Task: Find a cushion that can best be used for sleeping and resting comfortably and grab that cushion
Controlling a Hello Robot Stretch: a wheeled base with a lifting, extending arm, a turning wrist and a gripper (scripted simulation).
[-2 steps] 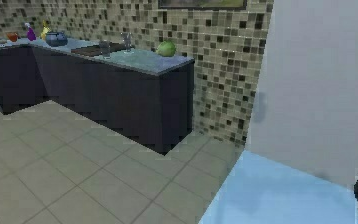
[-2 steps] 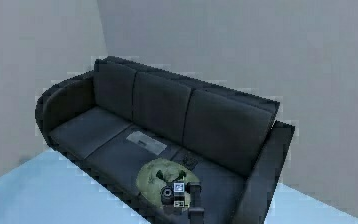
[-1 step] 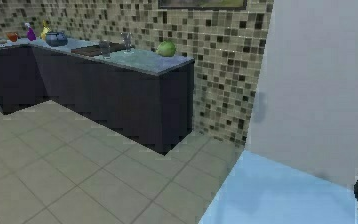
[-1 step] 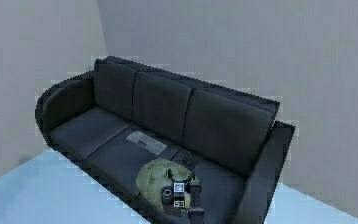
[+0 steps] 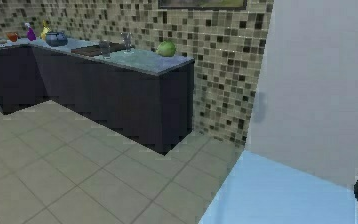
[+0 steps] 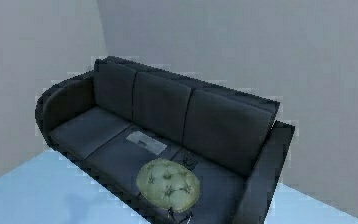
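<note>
Round green tufted cushion [image 6: 169, 185] lies on the dark sofa [image 6: 137, 100] seat, at its front edge, near the arm side view's middle. Can't tell tool state or the cushion's offset from it

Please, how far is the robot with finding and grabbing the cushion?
Finding looks done: a round green tufted cushion lies on the dark sofa in the arm side view. In hand: probably lining up beside the sofa. Left: the grab, since the cushion rests on the seat, not lifted.
</note>
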